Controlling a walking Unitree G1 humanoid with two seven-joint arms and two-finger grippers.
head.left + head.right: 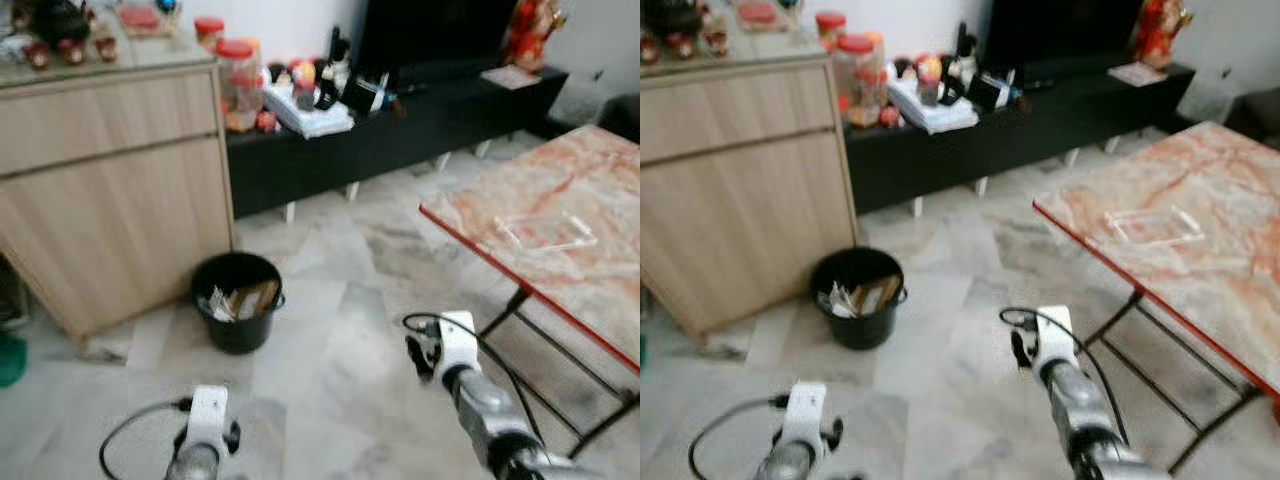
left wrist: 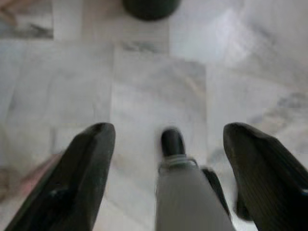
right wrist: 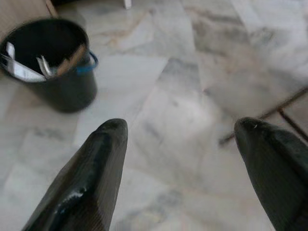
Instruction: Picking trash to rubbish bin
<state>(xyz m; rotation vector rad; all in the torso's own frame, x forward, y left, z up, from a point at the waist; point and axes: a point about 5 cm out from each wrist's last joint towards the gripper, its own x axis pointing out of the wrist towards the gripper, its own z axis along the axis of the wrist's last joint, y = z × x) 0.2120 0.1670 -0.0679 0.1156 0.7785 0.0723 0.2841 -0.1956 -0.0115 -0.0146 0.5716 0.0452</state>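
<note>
Left of centre on floor (image 1: 330,390), by cabinet (image 1: 110,190): black bin (image 1: 238,300) with trash inside. Left claw (image 2: 168,159) and right claw (image 3: 180,163) spread open, empty, over tiles. Table (image 1: 560,230) at right.

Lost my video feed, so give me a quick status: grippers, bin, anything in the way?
Left gripper and right gripper open, empty, over the floor. Black bin beside wooden cabinet, trash inside. Marble table to the right.
</note>
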